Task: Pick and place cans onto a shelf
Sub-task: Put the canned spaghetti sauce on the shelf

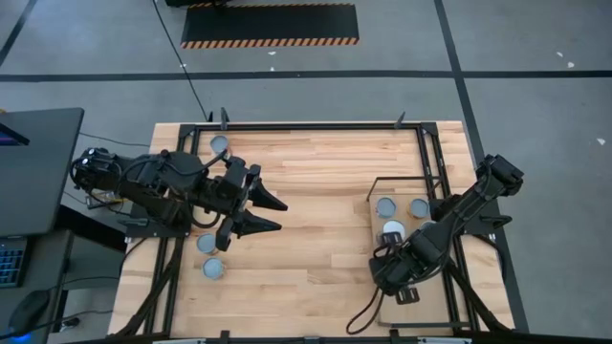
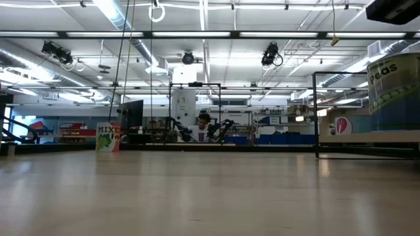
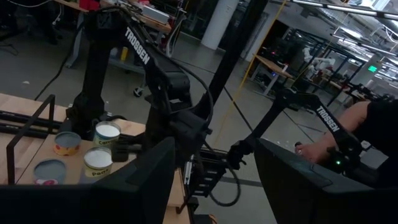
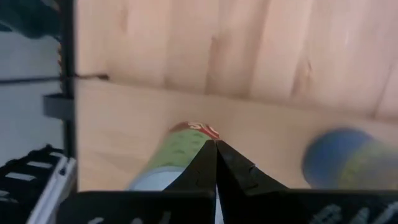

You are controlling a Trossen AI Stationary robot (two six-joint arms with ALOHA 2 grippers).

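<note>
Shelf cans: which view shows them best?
High view: three cans sit in plain sight on the shelf beside the right gripper. Left wrist view shows them distantly; right wrist view shows only blurred cans past shut fingers; low view shows one cropped can at its edge.

shelf: right side of worktop | four cans on shelf | loose cans: left side, one far-left, two near-left

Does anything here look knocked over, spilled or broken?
Nothing stands out. The cans on the shelf stand upright, and the loose cans on the table show their round tops facing up. No spill or damage shows.
</note>
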